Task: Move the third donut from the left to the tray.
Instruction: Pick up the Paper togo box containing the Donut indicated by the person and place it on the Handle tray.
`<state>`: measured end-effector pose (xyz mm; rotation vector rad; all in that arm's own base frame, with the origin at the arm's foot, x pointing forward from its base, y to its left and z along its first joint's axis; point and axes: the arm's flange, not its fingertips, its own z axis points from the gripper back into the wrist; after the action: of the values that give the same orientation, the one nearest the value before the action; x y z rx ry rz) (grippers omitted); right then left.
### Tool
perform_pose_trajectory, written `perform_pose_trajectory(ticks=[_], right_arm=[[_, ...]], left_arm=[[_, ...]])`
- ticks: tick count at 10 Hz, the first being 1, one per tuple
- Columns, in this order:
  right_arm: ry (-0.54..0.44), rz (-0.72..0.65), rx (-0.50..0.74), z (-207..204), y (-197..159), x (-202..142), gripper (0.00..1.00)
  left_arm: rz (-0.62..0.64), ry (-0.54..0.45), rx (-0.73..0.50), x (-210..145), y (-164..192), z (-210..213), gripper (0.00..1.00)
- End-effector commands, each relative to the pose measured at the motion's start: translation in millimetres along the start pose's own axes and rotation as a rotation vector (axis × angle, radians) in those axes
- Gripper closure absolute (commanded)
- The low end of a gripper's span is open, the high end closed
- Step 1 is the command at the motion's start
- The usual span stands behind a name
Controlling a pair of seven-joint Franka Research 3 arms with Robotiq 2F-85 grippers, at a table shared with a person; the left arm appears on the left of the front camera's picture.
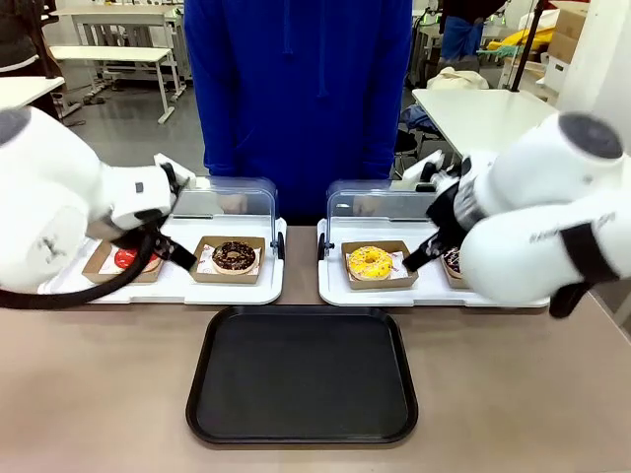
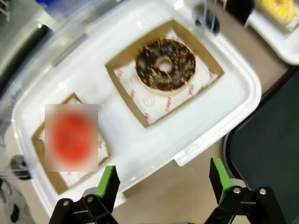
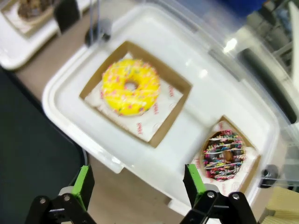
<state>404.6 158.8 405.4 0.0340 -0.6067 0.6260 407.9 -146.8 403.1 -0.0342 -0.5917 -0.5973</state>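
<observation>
The third donut from the left [image 1: 370, 261] [image 3: 130, 87] has bright yellow icing with sprinkles and lies in a brown cardboard box on the right white tray. The black tray [image 1: 302, 375] lies in front, at the table's near middle; its dark surface shows at the left edge [image 3: 28, 154] of the right wrist view. My right gripper [image 3: 138, 187] hovers open above the right white tray's near rim, short of the yellow donut, holding nothing. Over the left white tray's near edge my left gripper [image 2: 164, 182] is open and holds nothing.
A chocolate donut [image 1: 234, 256] [image 2: 165, 64] and a red one [image 1: 126, 259] sit in boxes on the left white tray [image 2: 140, 154]. A chocolate donut with coloured sprinkles [image 3: 224, 155] shares the right white tray [image 1: 335, 291]. Both clear lids stand raised. A person in blue [image 1: 296, 89] stands behind.
</observation>
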Motion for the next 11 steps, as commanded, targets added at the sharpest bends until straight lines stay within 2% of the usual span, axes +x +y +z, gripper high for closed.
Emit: perform_pose_trajectory(ticks=[1, 2, 4, 6, 7, 9, 11], right_arm=[[-0.042, -0.049, 0.097, 64, -57, 27, 0.00], [-0.050, -0.062, 0.156, 82, -88, 30, 0.00], [-0.095, -0.042, 0.294, 108, -160, 12, 0.00], [-0.244, -0.026, 0.410, 134, -234, -35, 0.00], [-0.301, -0.055, 0.429, 141, -262, -60, 0.00], [-0.442, -0.005, 0.498, 148, -306, -110, 0.00], [-0.516, -0.015, 0.567, 140, -323, -140, 0.00]], left_arm=[[-0.002, 0.002, -0.090, 23, 49, 69, 0.00], [-0.007, -0.002, -0.177, 28, 75, 92, 0.00], [-0.113, -0.022, -0.409, 21, 133, 114, 0.00], [-0.201, -0.125, -0.568, -8, 196, 123, 0.00], [-0.219, -0.191, -0.595, -28, 220, 128, 0.00], [-0.241, -0.299, -0.632, -68, 261, 136, 0.00], [-0.267, -0.424, -0.641, -101, 294, 140, 0.00]])
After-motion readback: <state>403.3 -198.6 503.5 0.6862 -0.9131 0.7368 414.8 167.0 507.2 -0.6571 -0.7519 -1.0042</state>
